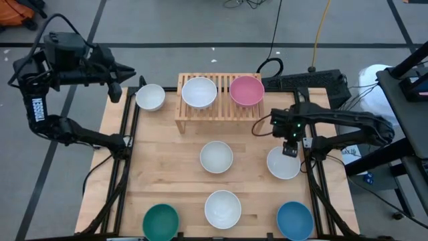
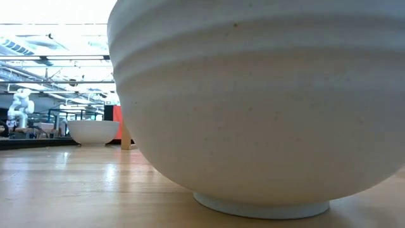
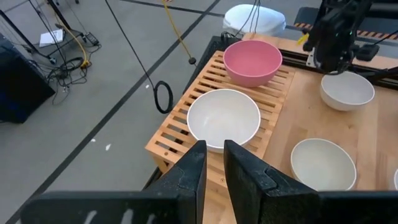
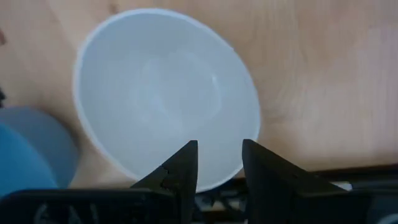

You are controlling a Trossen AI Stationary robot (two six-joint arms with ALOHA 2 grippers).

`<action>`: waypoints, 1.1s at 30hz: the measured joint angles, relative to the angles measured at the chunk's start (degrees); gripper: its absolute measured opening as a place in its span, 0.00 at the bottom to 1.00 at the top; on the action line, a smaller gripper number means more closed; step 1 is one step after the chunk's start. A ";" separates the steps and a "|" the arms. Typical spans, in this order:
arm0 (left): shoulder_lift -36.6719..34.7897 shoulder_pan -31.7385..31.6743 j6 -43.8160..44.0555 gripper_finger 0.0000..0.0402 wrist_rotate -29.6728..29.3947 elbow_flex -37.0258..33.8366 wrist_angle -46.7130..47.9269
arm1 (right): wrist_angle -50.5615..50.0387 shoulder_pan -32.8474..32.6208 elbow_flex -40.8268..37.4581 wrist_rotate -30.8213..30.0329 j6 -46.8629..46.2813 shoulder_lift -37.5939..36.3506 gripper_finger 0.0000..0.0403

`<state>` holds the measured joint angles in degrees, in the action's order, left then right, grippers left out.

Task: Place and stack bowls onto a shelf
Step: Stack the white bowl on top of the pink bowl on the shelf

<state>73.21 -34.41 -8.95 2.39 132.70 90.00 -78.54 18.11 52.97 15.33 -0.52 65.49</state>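
On the low slatted rack of light wood (image 1: 217,110) at the table's far edge sit a round white bowl (image 1: 199,92) and a smooth pink bowl (image 1: 247,90), side by side. The right gripper (image 1: 289,148) hovers over the rim of another white bowl (image 1: 283,165), fingers parted and apparently holding nothing. The left gripper (image 1: 131,72) waits off the far left corner, jaws slightly apart.

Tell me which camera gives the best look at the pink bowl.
The left wrist view: the pink bowl shows large, its inside and outer wall visible on the shelf. The high view shows it only from above, smaller. The low view and right wrist view do not show it.
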 joint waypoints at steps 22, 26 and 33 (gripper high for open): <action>0.00 0.00 0.73 0.16 0.03 0.00 0.01 | 8.28 0.04 -2.67 -3.24 1.09 -0.63 0.28; 0.00 0.00 1.18 0.16 0.04 0.00 0.00 | 8.16 0.51 -2.36 -3.35 1.56 -0.63 0.26; 0.00 0.02 1.98 0.16 0.07 0.00 0.02 | 8.02 0.61 -4.99 -6.62 3.07 -0.61 0.25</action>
<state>73.21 -34.39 -6.97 2.46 132.70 90.02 -70.52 18.71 47.98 8.71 2.55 64.88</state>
